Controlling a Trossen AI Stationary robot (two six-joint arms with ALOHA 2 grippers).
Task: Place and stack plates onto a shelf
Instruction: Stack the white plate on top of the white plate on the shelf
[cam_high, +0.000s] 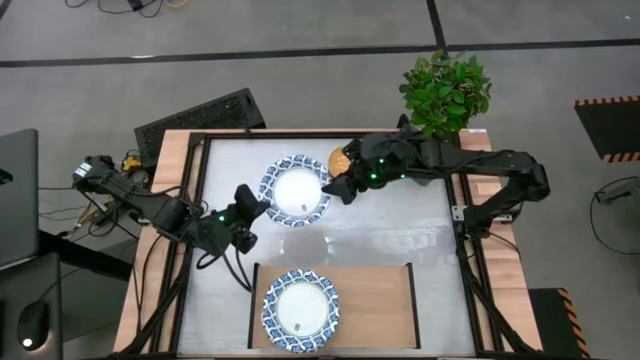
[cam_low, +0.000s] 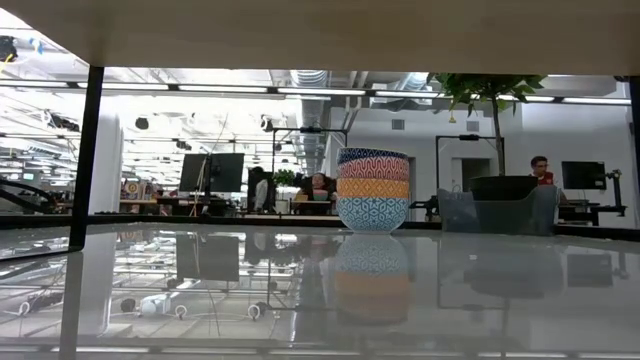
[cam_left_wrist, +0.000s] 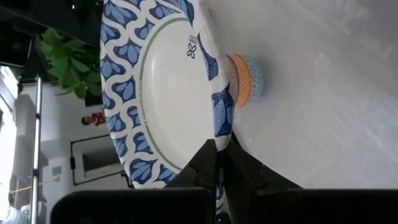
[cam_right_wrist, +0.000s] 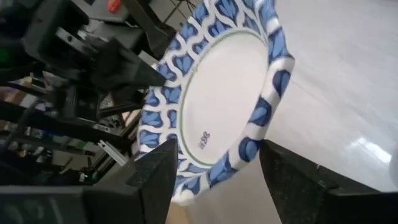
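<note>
One blue-and-white rimmed plate (cam_high: 296, 190) hangs above the table's far middle, between both grippers. My left gripper (cam_high: 258, 206) is shut on its left rim. My right gripper (cam_high: 338, 188) is open at its right rim, with one finger (cam_right_wrist: 155, 177) on each side of the rim (cam_right_wrist: 249, 146). A second plate (cam_high: 300, 310) lies flat on the left half of the light-wood shelf (cam_high: 375, 305) at the near edge. The low view shows neither gripper nor the held plate. My left gripper (cam_left_wrist: 217, 168) pinches the plate's patterned rim (cam_left_wrist: 219, 134) between its two fingers, coming level from the table's left. The plate looks lifted clear of the table and slightly tilted. My right gripper stands astride the opposite rim; I cannot tell whether it touches.
A stack of patterned bowls (cam_high: 339, 159) stands just beyond the held plate, close to my right gripper. A potted plant (cam_high: 445, 90) is at the far right corner, a large black box on the floor at the far left. The shelf's right half is bare wood.
</note>
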